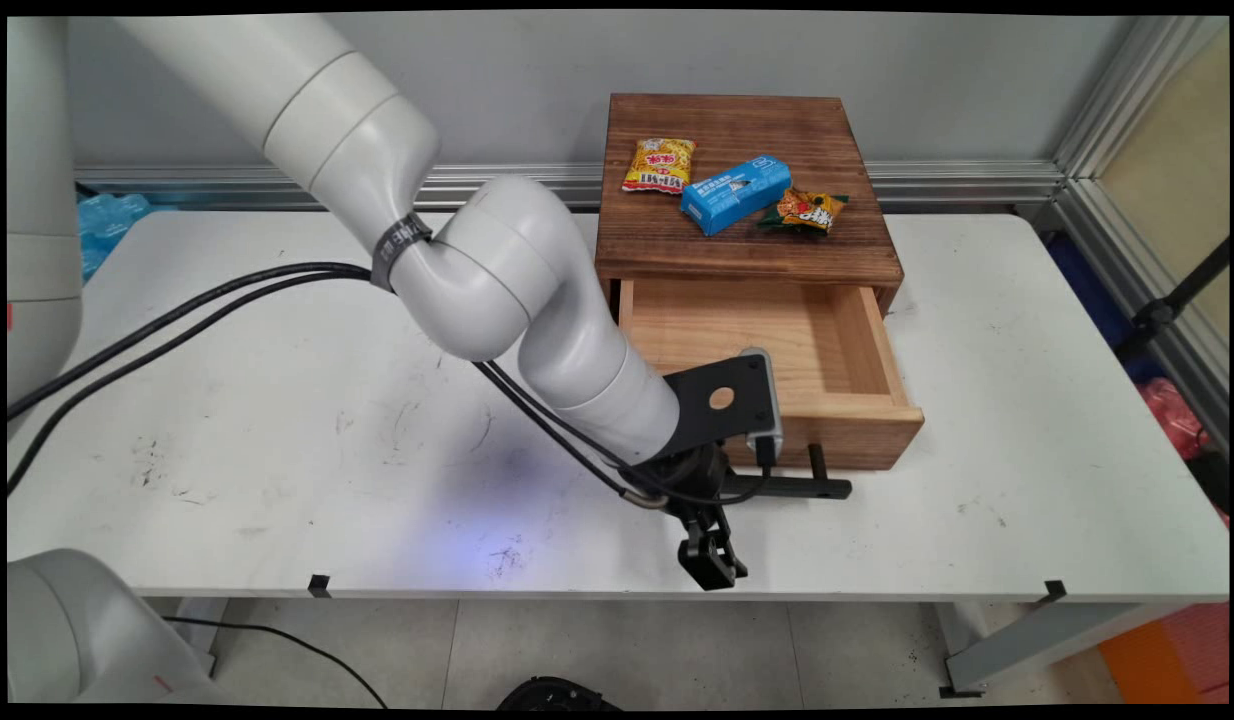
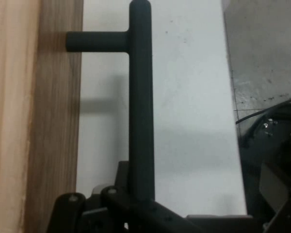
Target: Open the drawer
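black tool (image 1: 712, 560) low at surface (image 1: 277, 450) near edge, just beside drawer handle (image 2: 140, 107); finger state cannot tell. wooden drawer (image 1: 777, 350) pulled open, inside bare. three snack packs (image 1: 732, 190) on cabinet top (image 1: 677, 250).

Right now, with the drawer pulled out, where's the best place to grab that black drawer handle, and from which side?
Grip the black handle on its long straight bar, probably midway between its posts, coming from the table's near side. The bar stands off the drawer front, leaving a gap behind it for a finger. The gripper is right at it, but I can't tell whether it's closed.
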